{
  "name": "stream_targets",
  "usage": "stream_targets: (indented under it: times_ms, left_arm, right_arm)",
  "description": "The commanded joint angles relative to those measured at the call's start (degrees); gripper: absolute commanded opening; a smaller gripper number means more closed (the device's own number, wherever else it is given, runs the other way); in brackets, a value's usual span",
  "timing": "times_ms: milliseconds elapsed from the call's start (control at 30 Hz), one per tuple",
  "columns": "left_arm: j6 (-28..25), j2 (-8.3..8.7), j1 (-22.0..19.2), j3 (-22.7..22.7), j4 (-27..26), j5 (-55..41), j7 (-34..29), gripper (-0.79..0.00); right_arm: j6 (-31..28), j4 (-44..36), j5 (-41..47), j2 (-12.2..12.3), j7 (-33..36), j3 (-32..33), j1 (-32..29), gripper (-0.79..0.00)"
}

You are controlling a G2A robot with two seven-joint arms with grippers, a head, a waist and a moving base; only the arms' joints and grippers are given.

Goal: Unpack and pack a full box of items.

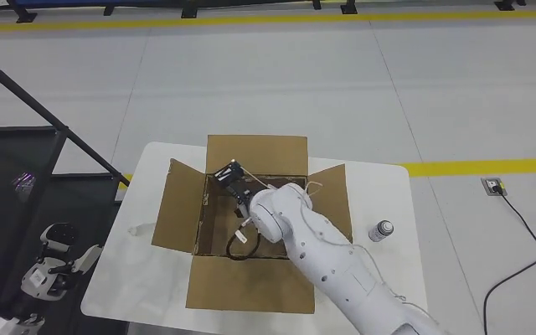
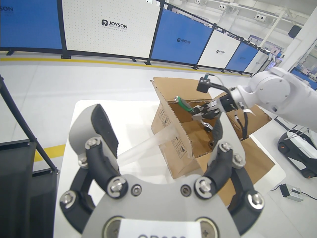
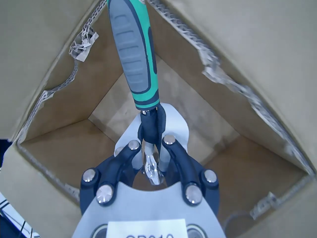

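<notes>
An open cardboard box stands on the white table with its flaps spread. My right gripper is down inside the box, shut on the metal shank of a ratchet wrench with a green and grey handle. The handle points out past the fingertips toward a box corner. From the left wrist view the right gripper and the wrench sit just inside the box's rim. My left gripper hangs open off the table's left side, holding nothing and facing the box.
A small grey spray can stands on the table to the right of the box. A clear plastic item lies on the table against the box's left flap. A black rack stands left of the table.
</notes>
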Motion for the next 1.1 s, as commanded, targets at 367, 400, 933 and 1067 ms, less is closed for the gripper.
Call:
stream_targets:
  times_ms: [367,400,933,1067]
  left_arm:
    - [0.0,0.00,0.0,0.0,0.0,0.0,0.0,0.000]
    - [0.0,0.00,0.0,0.0,0.0,0.0,0.0,0.000]
    - [0.0,0.00,0.0,0.0,0.0,0.0,0.0,0.000]
    - [0.0,0.00,0.0,0.0,0.0,0.0,0.0,0.000]
  right_arm:
    - [0.7,-50.2,-21.1,5.8,12.9,17.8,-26.5,-0.785]
    - [0.8,-52.4,-21.7,5.9,13.6,19.0,-27.9,-0.785]
    - [3.3,-57.9,-13.4,7.3,15.7,40.2,-45.4,-0.785]
    - [0.4,-52.1,-7.4,7.7,15.7,43.6,-47.2,-0.785]
